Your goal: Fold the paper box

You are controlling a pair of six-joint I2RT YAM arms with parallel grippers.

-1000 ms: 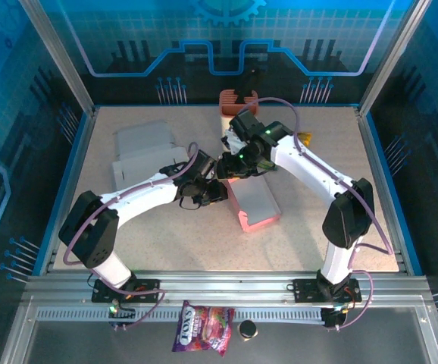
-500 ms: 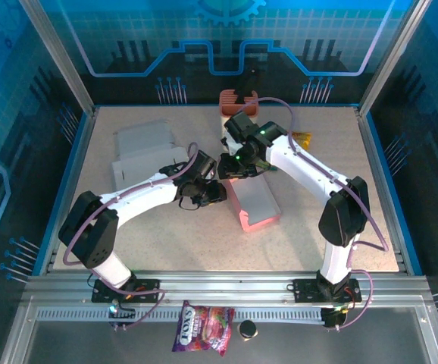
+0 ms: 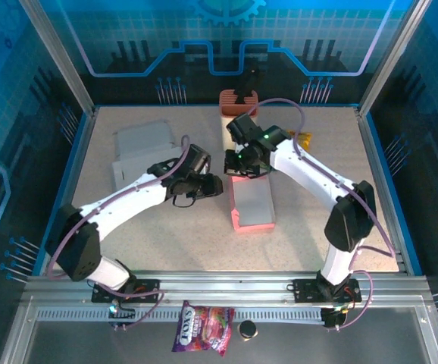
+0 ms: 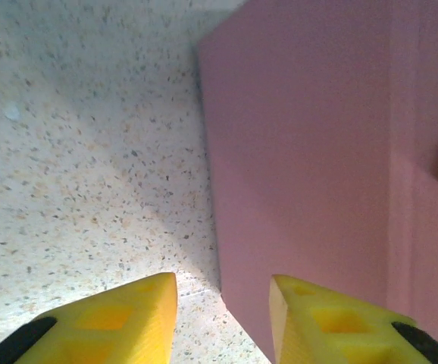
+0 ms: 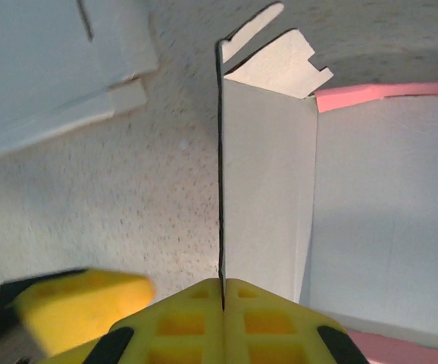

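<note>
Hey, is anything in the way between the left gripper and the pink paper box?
Nothing visible does. The left gripper sits open right beside the paper box, at its pink side wall, with just bare table next to it.

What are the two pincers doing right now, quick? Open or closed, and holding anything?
Left pincer: open, holding nothing.
Right pincer: closed on the white flap of the paper box.
</note>
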